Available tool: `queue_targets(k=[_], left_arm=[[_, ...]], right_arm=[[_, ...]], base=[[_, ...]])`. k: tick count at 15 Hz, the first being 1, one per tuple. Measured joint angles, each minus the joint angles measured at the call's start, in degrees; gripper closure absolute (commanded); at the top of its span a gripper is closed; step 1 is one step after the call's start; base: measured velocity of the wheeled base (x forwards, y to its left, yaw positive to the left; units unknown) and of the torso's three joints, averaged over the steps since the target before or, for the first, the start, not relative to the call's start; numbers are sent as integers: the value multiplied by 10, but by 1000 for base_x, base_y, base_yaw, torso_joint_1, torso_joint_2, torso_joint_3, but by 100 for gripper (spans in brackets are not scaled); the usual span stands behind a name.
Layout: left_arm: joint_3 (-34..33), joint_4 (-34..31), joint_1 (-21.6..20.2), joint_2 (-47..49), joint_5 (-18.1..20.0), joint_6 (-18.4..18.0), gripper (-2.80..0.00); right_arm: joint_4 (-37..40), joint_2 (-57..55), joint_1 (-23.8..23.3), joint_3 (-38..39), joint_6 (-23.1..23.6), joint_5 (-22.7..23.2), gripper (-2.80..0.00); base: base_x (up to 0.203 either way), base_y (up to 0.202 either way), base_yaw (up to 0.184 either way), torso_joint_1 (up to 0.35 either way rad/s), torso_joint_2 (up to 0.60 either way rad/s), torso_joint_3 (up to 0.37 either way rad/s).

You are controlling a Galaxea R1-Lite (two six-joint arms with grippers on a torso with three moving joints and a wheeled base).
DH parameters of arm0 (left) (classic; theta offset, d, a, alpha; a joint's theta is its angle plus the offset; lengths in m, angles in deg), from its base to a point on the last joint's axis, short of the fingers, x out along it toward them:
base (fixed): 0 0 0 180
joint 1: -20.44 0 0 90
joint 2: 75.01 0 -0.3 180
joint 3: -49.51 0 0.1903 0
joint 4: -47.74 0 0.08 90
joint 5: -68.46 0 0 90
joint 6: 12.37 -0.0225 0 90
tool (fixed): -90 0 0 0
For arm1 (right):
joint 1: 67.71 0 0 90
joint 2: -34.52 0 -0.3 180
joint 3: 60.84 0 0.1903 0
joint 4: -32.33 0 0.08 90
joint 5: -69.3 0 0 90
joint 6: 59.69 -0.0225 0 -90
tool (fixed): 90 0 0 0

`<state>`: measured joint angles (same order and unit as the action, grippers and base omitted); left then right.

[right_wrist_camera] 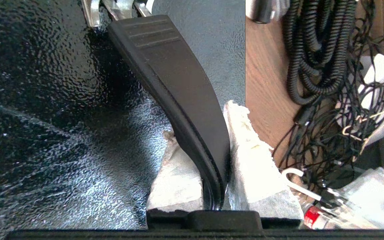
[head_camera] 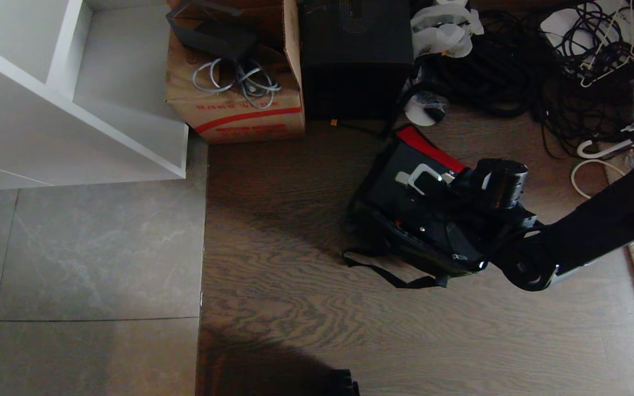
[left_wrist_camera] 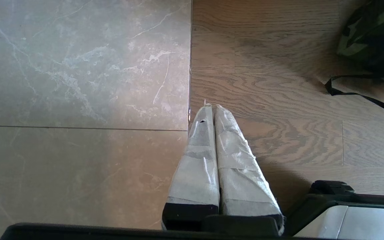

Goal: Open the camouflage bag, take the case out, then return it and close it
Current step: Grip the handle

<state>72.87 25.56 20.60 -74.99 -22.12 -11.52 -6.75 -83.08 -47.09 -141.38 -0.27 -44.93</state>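
From the head view, the camouflage bag (head_camera: 405, 242) is seen lying open on the wooden floor (head_camera: 273, 286), in front of the plain black box (head_camera: 355, 55), its red lining (head_camera: 430, 148) showing at the far edge. The case (head_camera: 399, 190) is seen in the bag's mouth, its long axis running from the far left toward the near right, one silver bracket (head_camera: 424, 176) turned upward. The right gripper (head_camera: 449, 184) is placed on the handle, partly hidden by its own wrist. The black strap (head_camera: 388, 275) is trailed loose toward the near side.

In the left wrist view, the left gripper (left_wrist_camera: 210, 108) is parked over the seam between tile and wood, taped fingers (left_wrist_camera: 195, 156) pressed together on nothing, well apart from the bag's corner (left_wrist_camera: 372, 33).

In the right wrist view, the handle bar (right_wrist_camera: 175, 90) is pinched between the padded fingers (right_wrist_camera: 255, 166), the textured case lid (right_wrist_camera: 45, 116) lying just beneath. The case is judged stiff and fairly heavy, its pebbled shell not slippery, so the handle's middle is judged the right hold. The bag is judged soft and likely to drag along or sag.
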Motion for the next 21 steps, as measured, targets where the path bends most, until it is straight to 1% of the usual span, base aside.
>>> queue_targets(k=[4, 7, 8, 13, 21], left_arm=[[0, 0, 0, 0, 0, 0, 0], [0, 0, 0, 0, 0, 0, 0], [0, 0, 0, 0, 0, 0, 0], [0, 0, 0, 0, 0, 0, 0], [0, 0, 0, 0, 0, 0, 0]], right_arm=[[27, 18, -5, -3, -9, -1, 0], [48, 14, -5, -3, -47, 0, 0], [47, 8, -4, -7, -49, 0, 0], [37, -23, -5, -19, -60, 0, 0], [26, -78, -8, -36, -52, 7, 0]], base=[[0, 0, 0, 0, 0, 0], [0, 0, 0, 0, 0, 0], [0, 0, 0, 0, 0, 0], [0, 0, 0, 0, 0, 0], [0, 0, 0, 0, 0, 0]])
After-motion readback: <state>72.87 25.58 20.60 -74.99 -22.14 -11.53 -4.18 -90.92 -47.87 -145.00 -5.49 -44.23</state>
